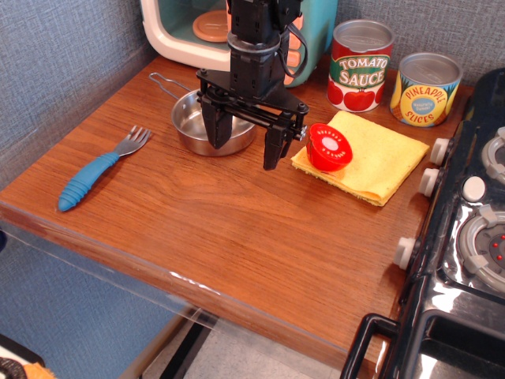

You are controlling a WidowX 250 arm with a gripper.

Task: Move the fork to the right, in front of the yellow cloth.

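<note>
Pincer [246, 144] is held wide and empty above the table, beside the pan [211, 122]. Fork [101, 168] is seen untouched, well left of the pan; yellow cloth [379, 162] right. Nothing is done yet.

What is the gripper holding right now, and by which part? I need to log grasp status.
Nothing. The gripper is open and empty above the table; the fork lies untouched at the left, well apart from it.
</note>
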